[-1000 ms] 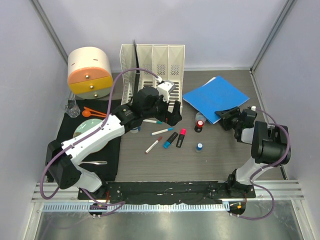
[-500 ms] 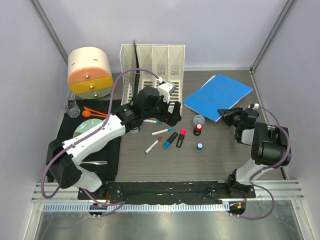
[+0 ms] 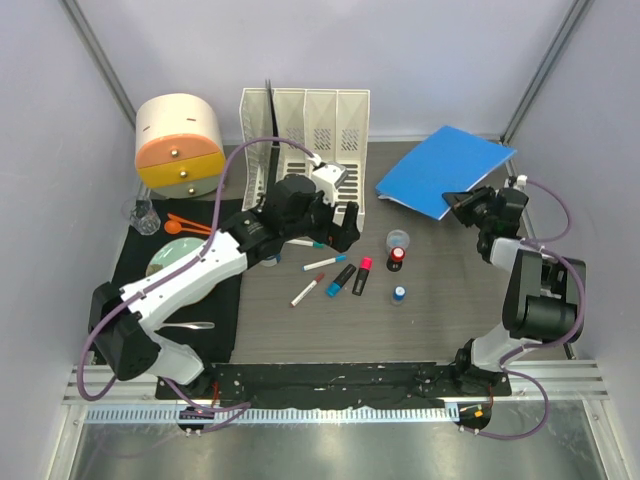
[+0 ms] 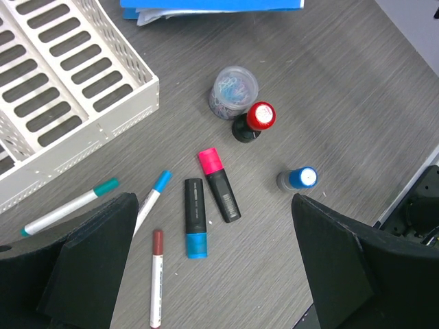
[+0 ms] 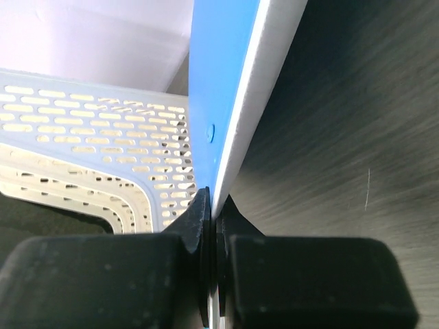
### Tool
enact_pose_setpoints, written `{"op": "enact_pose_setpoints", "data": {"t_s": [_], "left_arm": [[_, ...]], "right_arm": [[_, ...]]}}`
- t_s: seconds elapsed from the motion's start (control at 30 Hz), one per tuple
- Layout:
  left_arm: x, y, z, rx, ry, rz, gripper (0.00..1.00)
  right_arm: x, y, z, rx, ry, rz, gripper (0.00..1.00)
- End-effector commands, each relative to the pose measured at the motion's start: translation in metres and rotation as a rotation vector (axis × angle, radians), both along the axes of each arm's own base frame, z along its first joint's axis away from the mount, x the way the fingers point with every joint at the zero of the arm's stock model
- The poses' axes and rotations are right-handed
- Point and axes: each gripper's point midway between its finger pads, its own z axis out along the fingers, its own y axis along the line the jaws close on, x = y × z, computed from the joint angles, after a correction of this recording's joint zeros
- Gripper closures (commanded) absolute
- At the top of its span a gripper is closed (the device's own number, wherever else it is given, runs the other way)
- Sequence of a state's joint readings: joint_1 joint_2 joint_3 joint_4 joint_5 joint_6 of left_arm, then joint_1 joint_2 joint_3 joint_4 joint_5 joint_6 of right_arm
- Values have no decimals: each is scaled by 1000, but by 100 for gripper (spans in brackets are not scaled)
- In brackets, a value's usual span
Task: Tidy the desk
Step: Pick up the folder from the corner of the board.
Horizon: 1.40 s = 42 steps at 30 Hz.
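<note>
Many small things lie in the middle of the desk [image 3: 440, 320], the big wood-grain top that fills the top view between the metal rails. Under my left gripper [image 4: 214, 229] I see a pink highlighter [image 4: 219, 184] and a blue highlighter [image 4: 195, 226] side by side. With them lie a red marker [image 4: 156, 277], a blue pen [image 4: 152, 199] and a teal pen [image 4: 67, 209]. Further on, a clear jar of clips [image 4: 234, 90] stands just beside a red-capped stamp [image 4: 255, 120], and a blue-capped bottle [image 4: 296, 179] stands apart from them. The white file rack [image 3: 310, 125] is at the far edge. A round cream and orange drawer box [image 3: 178, 145] is on its left, and a black mat [image 3: 195, 300] lies nearer to me than that box.

The left arm reaches in from over the mat, bent at the elbow, with its wrist looking down on the pens. Its claw is spread wide and holds nothing. The right arm is folded at the right side, with its forearm going toward the far edge. The right gripper [image 3: 462, 208] pinches the near corner of the blue folder [image 3: 445, 165]. In the right wrist view the two fingers press tight on the thin edge, and the folder rises tilted from the wood.

The folder is near the right end of the rack. Bare wood lies between the folder and the small bottles, and the near right part of the desk is open for moving.
</note>
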State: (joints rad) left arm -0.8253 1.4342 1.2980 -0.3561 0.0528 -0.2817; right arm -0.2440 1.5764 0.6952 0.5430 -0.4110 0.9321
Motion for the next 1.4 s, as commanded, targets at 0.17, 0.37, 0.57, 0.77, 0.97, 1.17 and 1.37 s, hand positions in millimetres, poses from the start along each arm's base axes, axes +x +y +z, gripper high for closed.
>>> {"op": "enact_pose_setpoints", "data": {"t_s": [0.17,0.37,0.57,0.77,0.97,1.17,1.37], "left_arm": [[-1,10,49,-94,-92,45,0],[-3,12,60,-119,-105,48,0],[-3,12,63,-123,-105,50,0],[-5,15,70,-134,-118,49,0],[-11,17,101,-241,-152,59,0],[-17,22,129,-362,-180,80,0],[-27,26,163,-489,-220,71,0]], "right_arm": [[-8,-16,90,-316,-111,5,99],[-32,-17,117,-421,-128,9,99],[-36,-17,134,-444,-137,18,99],[-41,-4,189,-428,-264,45,99],[-79,23,243,-378,-355,124,99],[-133,60,278,-344,-440,281,99],[-179,92,309,-365,-528,461,99]]}}
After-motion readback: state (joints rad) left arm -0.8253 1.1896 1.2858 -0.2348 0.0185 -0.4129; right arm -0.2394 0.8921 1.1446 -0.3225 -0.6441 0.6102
